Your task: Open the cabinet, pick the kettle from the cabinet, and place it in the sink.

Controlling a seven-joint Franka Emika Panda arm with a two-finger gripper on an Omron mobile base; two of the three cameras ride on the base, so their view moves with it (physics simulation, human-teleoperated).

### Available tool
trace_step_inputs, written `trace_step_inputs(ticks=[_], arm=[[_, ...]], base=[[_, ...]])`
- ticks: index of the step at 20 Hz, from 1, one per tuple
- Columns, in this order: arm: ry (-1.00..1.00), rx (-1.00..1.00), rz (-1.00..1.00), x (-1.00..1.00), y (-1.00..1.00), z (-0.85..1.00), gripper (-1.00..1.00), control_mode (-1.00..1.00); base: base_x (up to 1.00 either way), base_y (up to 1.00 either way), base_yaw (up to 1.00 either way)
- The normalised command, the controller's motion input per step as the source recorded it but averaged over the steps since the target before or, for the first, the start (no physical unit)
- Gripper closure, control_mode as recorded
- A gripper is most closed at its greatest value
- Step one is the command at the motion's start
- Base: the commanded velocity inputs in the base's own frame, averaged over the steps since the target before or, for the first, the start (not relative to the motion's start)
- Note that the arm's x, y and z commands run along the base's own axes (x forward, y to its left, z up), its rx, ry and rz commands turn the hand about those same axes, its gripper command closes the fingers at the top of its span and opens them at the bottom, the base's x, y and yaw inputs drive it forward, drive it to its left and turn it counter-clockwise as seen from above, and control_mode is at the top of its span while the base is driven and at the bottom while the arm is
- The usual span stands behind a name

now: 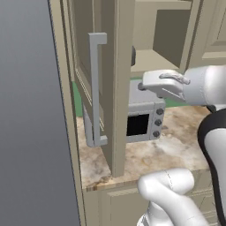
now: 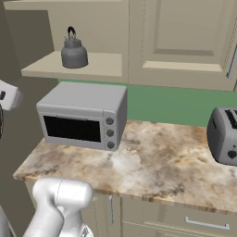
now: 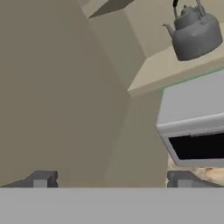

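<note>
The cabinet door (image 1: 112, 84) stands swung wide open, its long grey bar handle (image 1: 96, 88) facing the left base camera. On the bare shelf (image 2: 99, 65) inside sits the squat dark grey kettle (image 2: 74, 51), upright, with its black handle up. In the hand view the kettle (image 3: 194, 33) is at the upper right, well away from my gripper (image 3: 113, 179). The two fingertips (image 3: 41, 179) stand far apart with nothing between them, facing the door's inner side. My hand (image 1: 163, 84) hovers just right of the door's edge, above the counter. The sink is out of view.
A grey toaster oven (image 2: 83, 113) stands on the marbled counter (image 2: 152, 162) right under the open shelf. A silver toaster (image 2: 224, 134) sits at the counter's right end. A closed upper cabinet (image 2: 180, 41) is right of the shelf. A tall grey panel (image 1: 31, 114) is on the left.
</note>
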Motion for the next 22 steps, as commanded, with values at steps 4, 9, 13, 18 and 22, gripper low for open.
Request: trace_step_inputs(ticks=[4,9,13,18,22], arm=[[0.00,-0.37,-0.11,0.00,-0.44,0.07,-1.00,-1.00],[0.00,-0.31,-0.09,0.05,-0.44,0.07,-1.00,-1.00],[0.00,-0.25,-0.04,0.10,-0.44,0.09,-1.00,-1.00],[-0.02,-0.21,-0.01,0.12,-0.36,0.09,-1.00,-1.00],[0.00,-0.08,0.00,0.22,-0.30,0.02,-1.00,-1.00]], base=[[0.00,0.00,0.00],[0.00,0.00,0.00],[0.00,0.00,0.00],[0.00,0.00,0.00],[0.00,0.00,0.00]])
